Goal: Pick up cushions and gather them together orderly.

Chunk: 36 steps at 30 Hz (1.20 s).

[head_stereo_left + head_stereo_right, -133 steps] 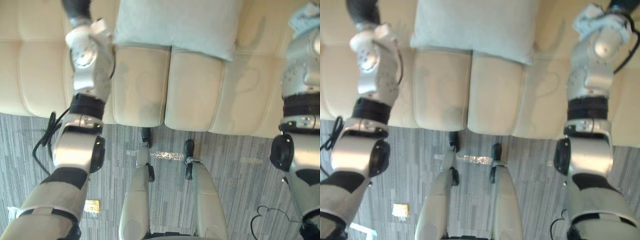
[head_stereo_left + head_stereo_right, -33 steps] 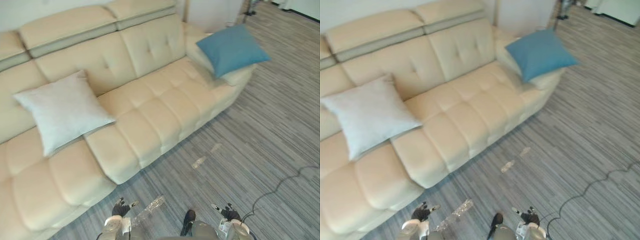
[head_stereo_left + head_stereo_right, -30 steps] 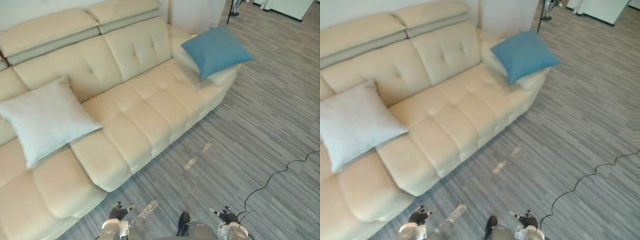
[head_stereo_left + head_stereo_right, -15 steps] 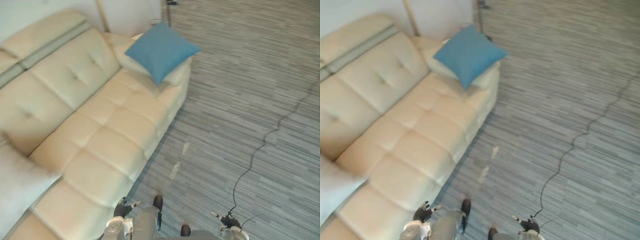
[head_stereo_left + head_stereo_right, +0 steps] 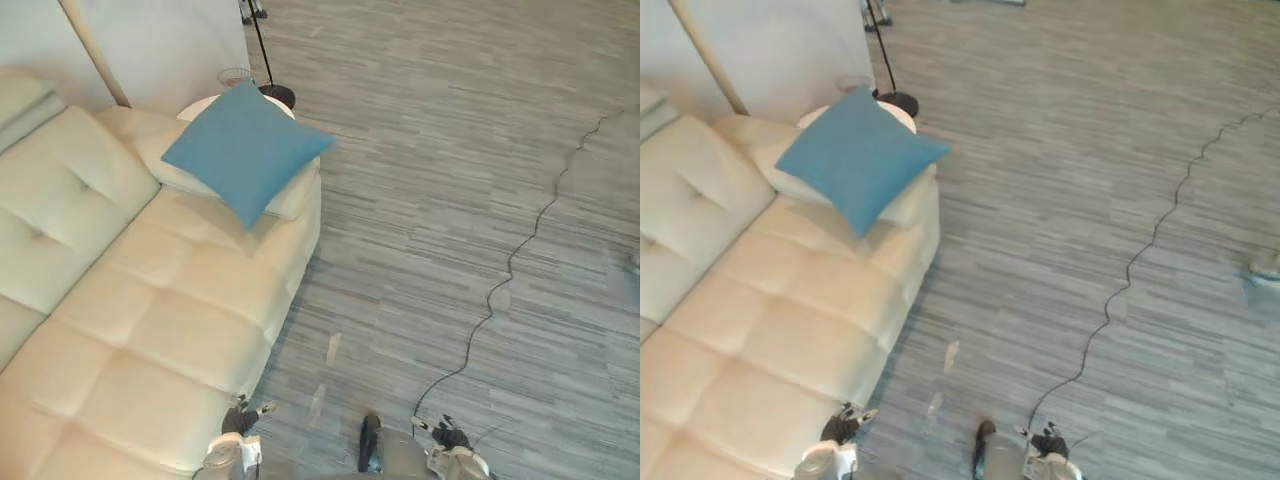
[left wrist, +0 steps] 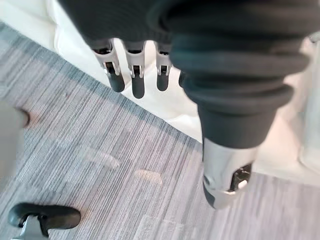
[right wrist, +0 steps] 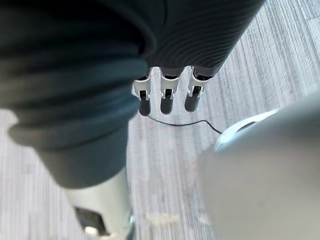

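A blue cushion (image 5: 243, 150) leans tilted against the armrest at the right end of the cream sofa (image 5: 150, 320), far ahead of me and to the left. My left hand (image 5: 240, 420) hangs low by the sofa's front edge, its straight fingers (image 6: 137, 82) holding nothing. My right hand (image 5: 450, 437) hangs over the grey floor, and its fingers (image 7: 167, 102) are straight and empty too. Both hands are well short of the cushion.
Behind the armrest stand a round white side table (image 5: 205, 103) and a floor lamp's dark base (image 5: 277, 95) with a thin pole. Striped grey carpet (image 5: 450, 180) spreads out to the right. A pale wall panel (image 5: 150, 50) rises behind the sofa.
The whole picture has swung right along the sofa: the white cushion has left the view and the blue cushion now sits at the upper left. Both hands still hang down.
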Motion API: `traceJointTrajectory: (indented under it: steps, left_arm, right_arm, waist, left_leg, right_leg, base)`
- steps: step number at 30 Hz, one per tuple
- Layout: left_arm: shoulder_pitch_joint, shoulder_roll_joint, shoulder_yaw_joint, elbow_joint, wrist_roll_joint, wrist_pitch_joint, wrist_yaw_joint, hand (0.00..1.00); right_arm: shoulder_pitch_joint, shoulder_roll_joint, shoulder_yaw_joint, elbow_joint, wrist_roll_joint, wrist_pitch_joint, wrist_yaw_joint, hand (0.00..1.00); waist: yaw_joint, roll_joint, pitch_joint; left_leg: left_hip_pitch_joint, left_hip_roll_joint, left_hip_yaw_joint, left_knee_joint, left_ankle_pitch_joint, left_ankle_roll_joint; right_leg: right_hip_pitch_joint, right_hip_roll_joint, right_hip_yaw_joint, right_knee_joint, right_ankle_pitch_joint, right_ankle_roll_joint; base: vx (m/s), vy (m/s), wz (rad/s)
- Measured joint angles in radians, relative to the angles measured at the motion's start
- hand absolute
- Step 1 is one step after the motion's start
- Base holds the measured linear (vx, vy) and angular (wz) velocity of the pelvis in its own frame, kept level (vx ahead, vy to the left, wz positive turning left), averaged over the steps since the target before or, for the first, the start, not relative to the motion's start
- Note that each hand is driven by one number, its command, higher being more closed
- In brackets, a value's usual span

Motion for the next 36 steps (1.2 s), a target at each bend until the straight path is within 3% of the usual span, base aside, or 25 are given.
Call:
traceJointTrajectory:
  steps: [1, 3, 5, 8, 9, 11, 12, 13, 15, 16, 17, 18, 19, 20, 21, 23, 24, 26, 29, 30, 31, 32, 33, 34, 36]
  left_arm:
    - [0.001, -0.009, 0.017, -0.009, 0.000, -0.001, -0.002, 0.00]
    - [0.003, 0.002, 0.014, -0.017, 0.000, -0.004, -0.006, 0.00]
    - [0.003, 0.013, 0.006, -0.033, 0.000, -0.005, -0.008, 0.00]
    - [0.000, 0.014, 0.000, -0.040, 0.001, -0.006, -0.008, 0.00]
    - [0.001, 0.014, -0.017, -0.040, 0.002, -0.007, -0.008, 0.00]
    - [0.001, 0.014, -0.039, -0.039, 0.004, -0.006, -0.008, 0.00]
    - [0.002, 0.021, -0.040, -0.033, 0.008, -0.006, -0.008, 0.00]
    - [0.001, 0.027, -0.039, -0.030, 0.009, -0.006, -0.009, 0.00]
    - [-0.003, 0.047, -0.039, -0.034, 0.014, -0.004, -0.015, 0.00]
    - [0.000, 0.050, -0.039, -0.038, 0.016, -0.003, -0.018, 0.00]
    - [0.001, 0.052, -0.040, -0.040, 0.018, -0.003, -0.020, 0.00]
    - [0.003, 0.055, -0.041, -0.040, 0.018, -0.001, -0.021, 0.00]
    - [0.003, 0.057, -0.042, -0.039, 0.019, 0.000, -0.021, 0.00]
    - [0.003, 0.057, -0.045, -0.039, 0.020, 0.002, -0.021, 0.00]
    - [0.000, 0.051, -0.055, -0.041, 0.020, 0.003, -0.020, 0.00]
    - [-0.015, 0.038, -0.079, -0.043, 0.020, 0.002, -0.021, 0.00]
    - [-0.027, 0.024, -0.081, -0.043, 0.019, 0.002, -0.021, 0.00]
    - [-0.034, 0.001, -0.081, -0.045, 0.019, 0.000, -0.021, 0.00]
    - [-0.027, 0.000, -0.081, -0.038, 0.019, 0.000, -0.020, 0.00]
    - [-0.019, 0.004, -0.080, -0.029, 0.020, 0.000, -0.019, 0.00]
    - [-0.015, 0.003, -0.074, -0.013, 0.020, 0.000, -0.016, 0.00]
    - [-0.015, -0.009, -0.071, -0.004, 0.020, 0.001, -0.015, 0.00]
    - [-0.010, -0.031, -0.062, -0.001, 0.021, -0.002, -0.016, 0.00]
    - [-0.006, -0.039, -0.056, -0.001, 0.021, -0.003, -0.015, 0.00]
    - [-0.012, -0.063, -0.030, -0.007, 0.021, 0.000, -0.016, 0.00]
  right_arm:
    - [0.022, 0.004, 0.000, -0.004, 0.001, 0.000, -0.002, 0.00]
    - [0.043, 0.014, 0.001, -0.005, 0.002, 0.000, -0.007, 0.00]
    - [0.045, 0.019, -0.001, -0.006, 0.003, 0.000, -0.012, 0.00]
    - [0.035, 0.040, -0.047, -0.004, 0.021, 0.000, -0.017, 0.00]
    - [0.033, 0.041, -0.055, -0.003, 0.021, 0.000, -0.016, 0.00]
    - [0.033, 0.040, -0.055, -0.004, 0.021, 0.000, -0.017, 0.00]
    - [0.032, 0.042, -0.055, -0.003, 0.021, 0.000, -0.017, 0.00]
    - [0.032, 0.048, -0.055, -0.003, 0.020, 0.001, -0.018, 0.00]
    - [0.028, 0.077, -0.053, -0.011, 0.019, 0.000, -0.015, 0.00]
    - [0.029, 0.082, -0.049, -0.012, 0.017, 0.000, -0.015, 0.00]
    - [0.032, 0.086, -0.042, -0.009, 0.005, 0.000, -0.012, 0.00]
    - [0.032, 0.090, -0.034, -0.012, -0.001, 0.000, -0.008, 0.00]
    - [0.035, 0.093, -0.034, -0.016, -0.001, 0.000, -0.006, 0.00]
    - [0.040, 0.096, -0.034, -0.026, 0.000, 0.001, -0.005, 0.00]
    - [0.049, 0.093, -0.029, -0.054, -0.002, 0.001, -0.004, 0.00]
    - [0.051, 0.087, -0.014, -0.078, -0.002, 0.000, 0.000, 0.00]
    - [0.046, 0.085, -0.017, -0.087, -0.002, 0.000, 0.000, 0.00]
    - [0.032, 0.084, -0.017, -0.086, -0.002, 0.000, 0.002, 0.00]
    - [0.028, 0.084, -0.018, -0.081, -0.001, 0.000, 0.002, 0.00]
    - [0.039, 0.085, -0.021, -0.069, -0.001, -0.001, 0.002, 0.00]
    - [0.052, 0.078, -0.027, -0.048, 0.000, -0.001, 0.003, 0.00]
    - [0.052, 0.068, -0.033, -0.039, 0.000, 0.000, 0.002, 0.00]
    - [0.066, 0.053, -0.059, -0.037, 0.002, 0.001, -0.002, 0.00]
    - [0.067, 0.048, -0.059, -0.037, 0.001, 0.001, -0.003, 0.00]
    - [0.069, 0.040, -0.057, -0.047, 0.004, -0.001, -0.007, 0.00]
  waist:
    - [0.004, 0.003, 0.012]
    - [0.009, -0.009, 0.022]
    - [0.010, -0.026, 0.029]
    - [0.014, -0.029, 0.030]
    - [0.017, -0.030, 0.030]
    - [0.022, -0.022, 0.026]
    - [0.041, -0.034, 0.025]
    - [0.047, -0.040, 0.015]
    - [0.055, -0.090, 0.000]
    - [0.057, -0.096, -0.004]
    - [0.058, -0.105, -0.005]
    - [0.060, -0.113, -0.003]
    - [0.057, -0.115, -0.004]
    - [0.055, -0.117, -0.004]
    - [0.052, -0.114, -0.005]
    - [0.046, -0.103, -0.003]
    - [0.034, -0.096, 0.001]
    - [0.028, -0.080, 0.006]
    - [0.008, -0.086, 0.001]
    - [-0.001, -0.103, -0.003]
    - [-0.005, -0.112, -0.009]
    - [-0.005, -0.088, -0.011]
    - [-0.002, -0.065, -0.028]
    - [-0.002, -0.057, -0.031]
    - [-0.016, -0.032, -0.024]
  left_leg:
    - [-0.083, 0.012, -0.009, 0.198, 0.146, 0.039]
    - [-0.162, 0.032, 0.011, 0.376, 0.106, 0.058]
    - [-0.235, 0.022, 0.043, 0.388, 0.071, 0.066]
    - [-0.312, -0.040, 0.065, 0.083, 0.038, 0.048]
    - [-0.293, -0.084, 0.064, -0.170, 0.069, 0.033]
    - [-0.260, -0.120, 0.074, -0.490, 0.166, 0.025]
    - [-0.239, -0.123, 0.096, -0.540, 0.280, 0.038]
    - [-0.237, -0.129, 0.110, -0.540, 0.306, 0.055]
    - [-0.242, -0.170, 0.119, -0.472, 0.259, 0.108]
    - [-0.237, -0.175, 0.125, -0.451, 0.241, 0.117]
    - [-0.210, -0.179, 0.138, -0.418, 0.181, 0.118]
    - [-0.163, -0.189, 0.142, -0.404, 0.135, 0.121]
    - [-0.136, -0.196, 0.139, -0.398, 0.115, 0.121]
    - [-0.093, -0.204, 0.139, -0.397, 0.092, 0.120]
    - [-0.029, -0.209, 0.136, -0.412, 0.076, 0.117]
    - [0.058, -0.206, 0.112, -0.462, 0.075, 0.116]
    - [0.106, -0.193, 0.093, -0.493, 0.074, 0.115]
    - [0.151, -0.156, 0.082, -0.495, 0.055, 0.083]
    - [0.182, -0.118, 0.032, -0.499, 0.024, 0.046]
    - [0.202, -0.117, -0.002, -0.498, -0.002, 0.021]
    - [0.216, -0.111, -0.037, -0.484, -0.045, 0.001]
    - [0.217, -0.092, -0.059, -0.473, -0.053, -0.002]
    - [0.207, -0.061, -0.081, -0.444, -0.051, -0.005]
    - [0.194, -0.054, -0.082, -0.421, -0.051, -0.005]
    - [0.042, -0.008, -0.089, -0.121, -0.007, -0.041]
  right_leg:
    - [0.072, 0.008, -0.004, -0.032, -0.017, -0.018]
    - [0.194, 0.018, -0.002, -0.097, -0.033, -0.038]
    - [0.281, 0.010, 0.009, -0.148, -0.058, -0.034]
    - [0.346, -0.001, 0.015, -0.198, -0.091, -0.020]
    - [0.370, -0.013, 0.020, -0.215, -0.110, -0.009]
    - [0.408, -0.013, 0.026, -0.252, -0.134, 0.004]
    - [0.437, -0.015, 0.051, -0.269, -0.150, 0.018]
    - [0.445, -0.023, 0.060, -0.273, -0.154, 0.018]
    - [0.433, -0.067, 0.112, -0.204, -0.152, 0.009]
    - [0.425, -0.074, 0.128, -0.159, -0.152, 0.010]
    - [0.382, -0.083, 0.154, 0.007, -0.152, 0.046]
    - [0.286, -0.103, 0.166, 0.257, -0.108, 0.169]
    - [0.239, -0.115, 0.173, 0.390, -0.077, 0.232]
    - [0.178, -0.128, 0.178, 0.536, -0.067, 0.259]
    - [0.115, -0.155, 0.143, 0.644, -0.091, 0.219]
    - [0.053, -0.190, 0.060, 0.630, -0.136, 0.165]
    - [0.026, -0.197, 0.017, 0.539, -0.164, 0.137]
    - [-0.032, -0.182, 0.026, 0.348, -0.166, 0.128]
    - [-0.063, -0.128, 0.160, 0.097, -0.073, 0.137]
    - [-0.055, -0.116, 0.235, 0.003, 0.011, 0.138]
    - [-0.056, -0.105, 0.258, 0.028, 0.056, 0.142]
    - [-0.057, -0.095, 0.229, 0.055, 0.045, 0.131]
    - [-0.058, -0.083, 0.195, 0.084, -0.008, 0.111]
    - [-0.055, -0.079, 0.182, 0.088, -0.017, 0.102]
    - [-0.002, -0.068, 0.087, 0.087, -0.059, 0.062]
  base:
    - [0.44, -0.196, -0.05]
    - [0.45, -0.157, -0.01]
    - [0.43, -0.119, -0.06]
    - [0.34, 0.001, -0.07]
    - [0.33, 0.053, -0.04]
    - [0.46, 0.117, -0.14]
    - [0.51, 0.144, -0.27]
    - [0.53, 0.119, -0.30]
    - [0.56, 0.124, -0.10]
    - [0.55, 0.163, -0.03]
    - [0.53, 0.157, -0.11]
    - [0.53, 0.146, -0.13]
    - [0.54, 0.126, -0.10]
    - [0.56, 0.106, 0.02]
    - [0.64, 0.103, 0.08]
    - [0.47, 0.032, 0.25]
    - [0.40, -0.056, 0.41]
    - [0.45, -0.143, 0.36]
    - [0.34, -0.231, 0.45]
    - [0.44, -0.433, 0.72]
    - [0.43, -0.437, 0.68]
    - [0.35, -0.379, 0.67]
    - [0.26, -0.262, 0.46]
    - [0.29, -0.339, 0.65]
    - [0.24, -0.340, 0.81]
